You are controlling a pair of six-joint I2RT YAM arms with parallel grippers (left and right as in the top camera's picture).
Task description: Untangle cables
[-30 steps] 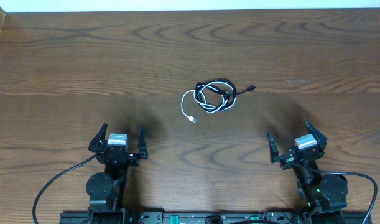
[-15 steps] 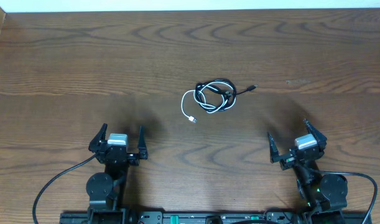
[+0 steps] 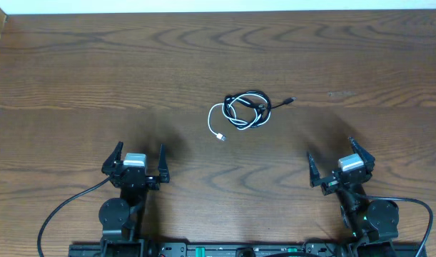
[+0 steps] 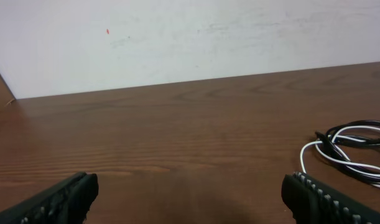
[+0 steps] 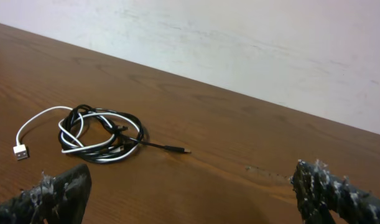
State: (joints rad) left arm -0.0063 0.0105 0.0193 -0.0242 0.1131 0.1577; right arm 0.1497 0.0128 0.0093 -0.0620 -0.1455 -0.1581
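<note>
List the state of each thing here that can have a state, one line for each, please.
white cable, tangled with the black one in a loose coil, its plug end lying free on the table.
black cable, coiled together with the white one, its thin plug end sticking out to the right.
left claw, open, empty, apart from the cables.
right claw, open, empty, apart from the cables.

A dark wood table [image 3: 96, 64] fills the view, its grain running in long waves. Behind it stands a plain white wall [image 4: 190, 37], faintly scuffed.
</note>
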